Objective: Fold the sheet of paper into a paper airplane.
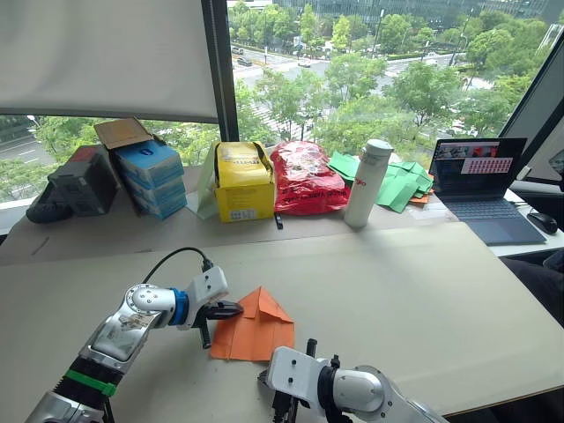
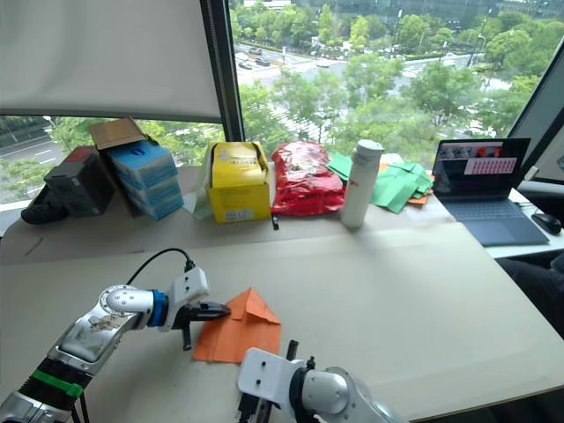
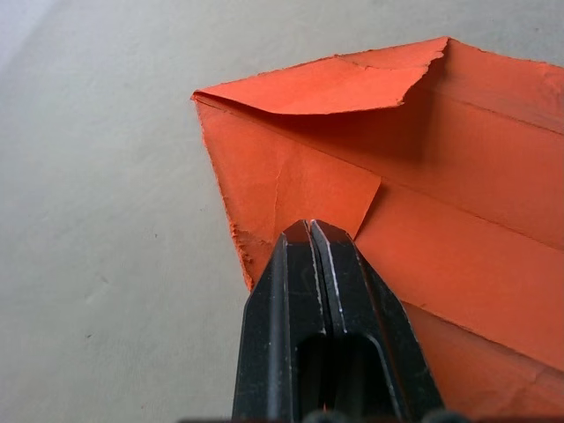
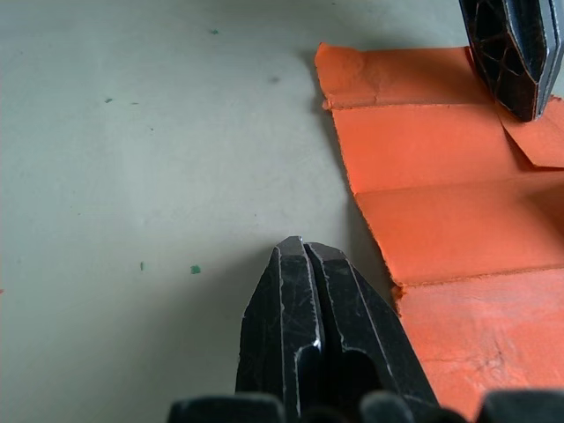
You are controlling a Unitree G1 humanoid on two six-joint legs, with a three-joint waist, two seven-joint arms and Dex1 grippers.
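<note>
The orange sheet of paper lies partly folded on the table, near its front edge. It has a pointed far end, a raised flap and several crease lines. My left gripper is shut, and its tips rest on the sheet's left edge with nothing held between them. My right gripper is shut too, over bare table just beside the sheet's near torn edge and apart from it. The left gripper's fingers also appear in the right wrist view, on the paper.
Along the window stand a black device, blue boxes, a yellow box, a red plastic bag, a white bottle and green papers. A laptop and a mouse sit at the right.
</note>
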